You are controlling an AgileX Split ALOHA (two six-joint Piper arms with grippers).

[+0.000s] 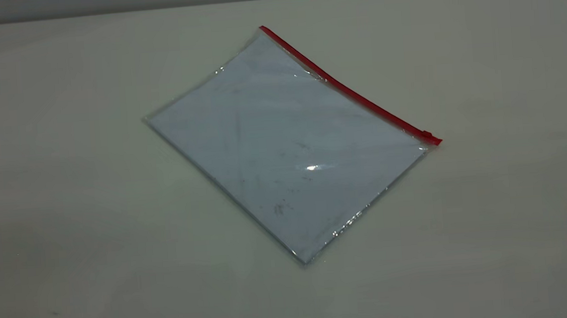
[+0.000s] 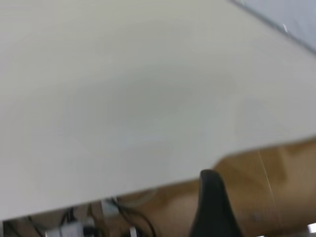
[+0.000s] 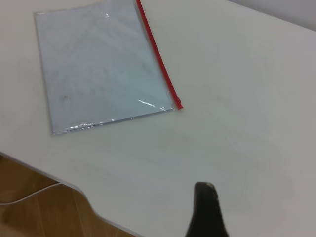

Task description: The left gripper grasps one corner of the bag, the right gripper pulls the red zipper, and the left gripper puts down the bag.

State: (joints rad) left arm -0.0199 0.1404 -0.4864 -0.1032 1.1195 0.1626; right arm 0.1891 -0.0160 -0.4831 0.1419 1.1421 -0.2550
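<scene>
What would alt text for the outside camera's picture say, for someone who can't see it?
A clear plastic bag lies flat and askew on a pale table, with a red zipper along its far right edge and the slider at the nearer end. No robot arm is in this view.

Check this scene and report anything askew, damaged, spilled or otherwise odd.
Nothing serious stands out. The bag lies flat on the table, turned diagonally to the table's edges, with faint dark smudges on its face. The red zipper bows slightly along its length, and its slider sits at the end nearer the right arm. No spill or tear shows.
</scene>
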